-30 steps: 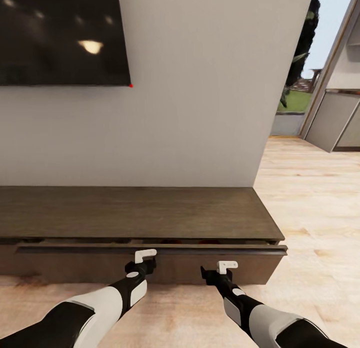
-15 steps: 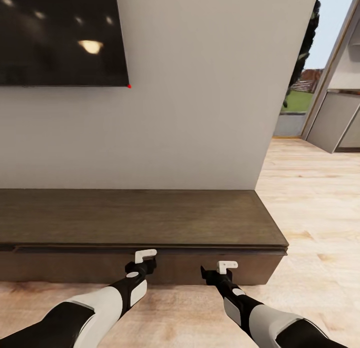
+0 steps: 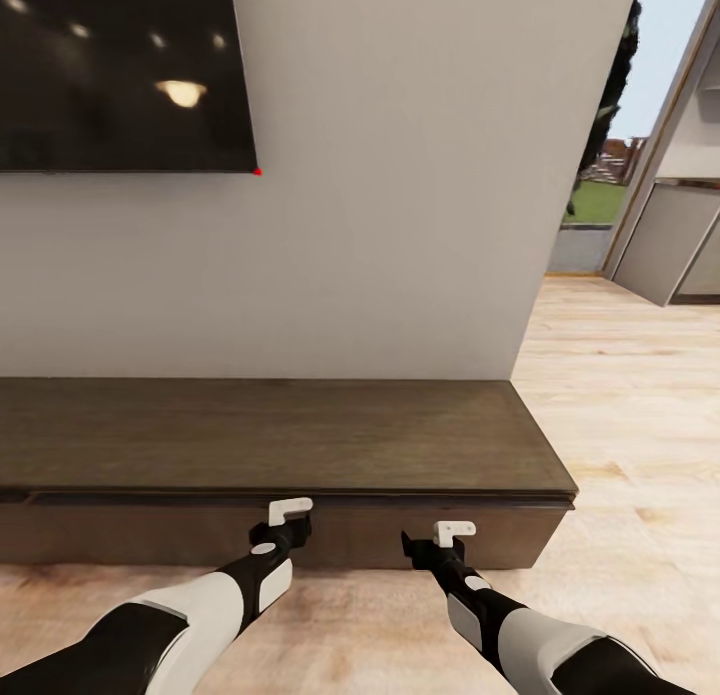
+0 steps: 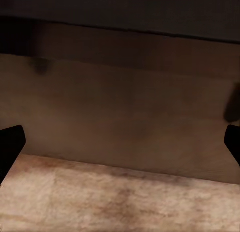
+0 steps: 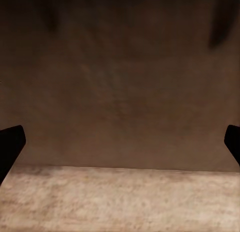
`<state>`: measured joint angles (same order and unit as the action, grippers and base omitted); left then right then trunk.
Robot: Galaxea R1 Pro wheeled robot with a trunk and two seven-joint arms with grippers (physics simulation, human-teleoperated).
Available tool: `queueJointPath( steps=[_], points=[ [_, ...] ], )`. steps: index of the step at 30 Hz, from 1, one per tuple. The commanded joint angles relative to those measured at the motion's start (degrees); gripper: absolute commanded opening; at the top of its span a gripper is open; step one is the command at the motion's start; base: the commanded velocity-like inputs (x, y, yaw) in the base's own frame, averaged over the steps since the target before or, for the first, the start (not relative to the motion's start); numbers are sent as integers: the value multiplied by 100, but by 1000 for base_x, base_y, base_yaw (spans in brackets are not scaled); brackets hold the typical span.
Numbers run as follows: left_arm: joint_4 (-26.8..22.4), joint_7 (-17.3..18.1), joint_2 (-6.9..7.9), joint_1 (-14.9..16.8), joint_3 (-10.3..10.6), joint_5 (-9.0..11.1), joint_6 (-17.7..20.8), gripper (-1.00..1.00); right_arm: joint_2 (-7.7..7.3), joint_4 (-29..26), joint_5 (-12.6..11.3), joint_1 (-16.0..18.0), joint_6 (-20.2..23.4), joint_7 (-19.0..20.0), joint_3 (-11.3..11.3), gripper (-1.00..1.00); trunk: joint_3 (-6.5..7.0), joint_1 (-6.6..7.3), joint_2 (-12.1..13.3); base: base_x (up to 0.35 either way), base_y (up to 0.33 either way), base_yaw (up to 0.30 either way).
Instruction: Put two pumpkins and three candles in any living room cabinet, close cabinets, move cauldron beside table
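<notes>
Drawers along the cabinet now sit almost flush: a second ago the long front under the top stood pulled out, with a dark gap and a hint of orange and red inside, and half a second ago it was already pushed most of the way in. Since then almost nothing differs; the front is nearly shut and both arms hold the same pose.

In the head view the left gripper and the right gripper sit low in front of the drawer face, close to it, the left one a little higher and near the top edge of the front. Whether either one touches the wood I cannot tell.

Each wrist view looks straight at the brown drawer front above the pale wooden floor. The left fingertips and the right fingertips show at opposite edges of their pictures, spread wide, with nothing between them.

Behind the cabinet rises a grey wall carrying a dark screen.
</notes>
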<state>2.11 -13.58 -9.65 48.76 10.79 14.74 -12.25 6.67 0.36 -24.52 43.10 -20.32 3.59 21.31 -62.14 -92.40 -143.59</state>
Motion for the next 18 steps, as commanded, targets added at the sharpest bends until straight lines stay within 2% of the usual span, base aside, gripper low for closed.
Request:
queueJointPath(
  steps=[1, 11, 18],
  points=[
    [17, -13, -1, 11, 38, 52, -41, 100, 1, 12, -61, 5, -25, 37, 22, 100, -5, 0, -2, 138, 0, 0],
    [17, -10, 7, 11, 38, 55, -33, 100, 1, 11, -61, 5, -25, 37, 24, 100, -5, 0, -2, 30, 0, 0],
    [17, -10, 7, 11, 38, 56, -23, 100, 1, 11, -61, 5, -25, 38, 22, 100, -5, 0, -2, -255, -8, 0]
  ],
)
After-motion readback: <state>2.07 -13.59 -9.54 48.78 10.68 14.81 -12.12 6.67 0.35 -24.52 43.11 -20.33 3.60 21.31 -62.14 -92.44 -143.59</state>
